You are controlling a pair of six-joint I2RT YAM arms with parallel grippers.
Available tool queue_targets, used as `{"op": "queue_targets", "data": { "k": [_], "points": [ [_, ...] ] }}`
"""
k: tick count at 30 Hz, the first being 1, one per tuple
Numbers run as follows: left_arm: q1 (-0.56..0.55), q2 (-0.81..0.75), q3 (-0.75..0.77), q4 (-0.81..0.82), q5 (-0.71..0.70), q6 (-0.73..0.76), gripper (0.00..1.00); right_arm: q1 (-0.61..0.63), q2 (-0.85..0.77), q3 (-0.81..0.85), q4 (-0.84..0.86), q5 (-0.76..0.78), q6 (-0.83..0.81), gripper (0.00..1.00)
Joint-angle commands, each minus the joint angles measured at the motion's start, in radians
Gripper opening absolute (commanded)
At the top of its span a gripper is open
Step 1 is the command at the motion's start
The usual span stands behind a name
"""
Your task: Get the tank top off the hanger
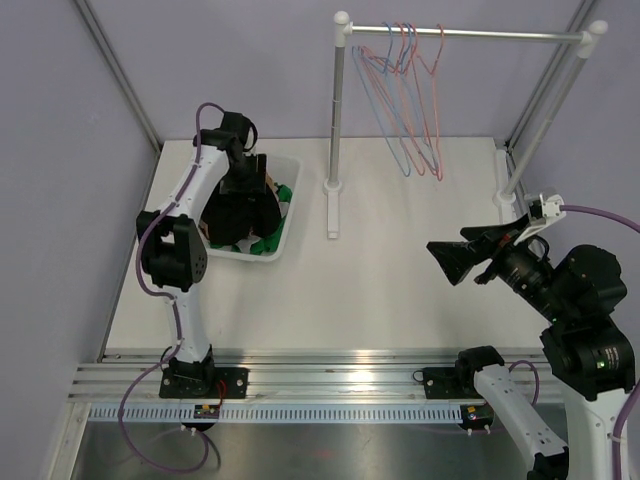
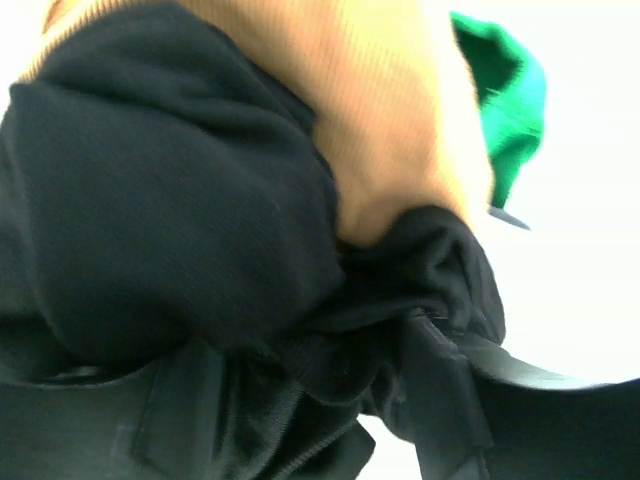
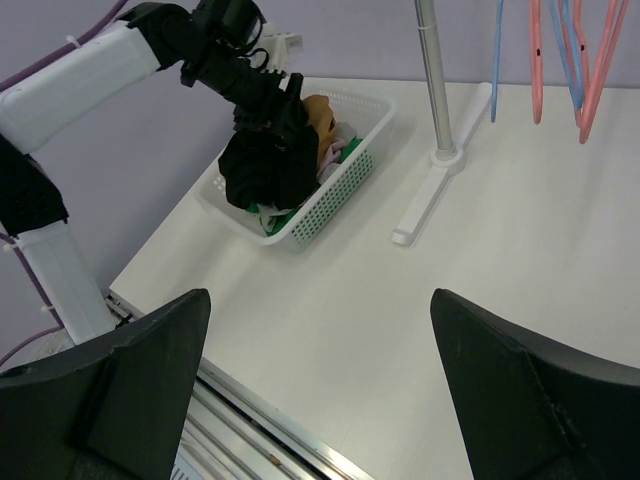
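My left gripper (image 1: 245, 178) is over the white basket (image 1: 283, 246) at the back left and is opening to let go of the black tank top (image 1: 238, 210), which lies bunched in the basket. In the left wrist view the black fabric (image 2: 170, 200) fills the space between my fingers (image 2: 445, 395). In the right wrist view the tank top (image 3: 268, 160) lies in the basket (image 3: 345, 185). Several empty red and blue hangers (image 1: 405, 90) hang on the rack rail (image 1: 470, 34). My right gripper (image 1: 452, 262) is open and empty above the table's right side, its jaws wide apart (image 3: 320, 390).
The basket also holds a tan garment (image 2: 400, 110) and a green one (image 2: 505, 100). The rack's left post (image 1: 335, 120) and foot (image 1: 332, 215) stand beside the basket; its right post (image 1: 540, 120) is at the back right. Purple walls close in the sides.
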Motion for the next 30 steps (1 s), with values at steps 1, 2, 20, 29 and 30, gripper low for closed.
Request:
{"op": "queue_targets", "data": {
  "k": [1, 2, 20, 29, 30],
  "points": [
    [0.003, -0.131, -0.021, 0.051, 0.103, -0.068, 0.68, 0.003, 0.03, 0.039, -0.014, 0.04, -0.039, 1.0],
    [0.003, -0.15, -0.022, 0.062, 0.134, -0.07, 0.69, 0.003, 0.035, 0.041, -0.024, 0.046, -0.044, 0.99],
    [-0.005, -0.806, -0.292, 0.163, -0.116, -0.115, 0.99, 0.004, 0.114, 0.117, -0.234, 0.319, -0.095, 0.99],
    [-0.02, -1.314, -0.66, 0.158, -0.32, -0.104, 0.99, 0.004, 0.07, 0.097, -0.294, 0.496, -0.137, 0.99],
    [-0.02, -1.342, -0.682, 0.141, -0.331, -0.098, 0.99, 0.004, 0.056, 0.094, -0.298, 0.511, -0.136, 1.0]
  ]
}}
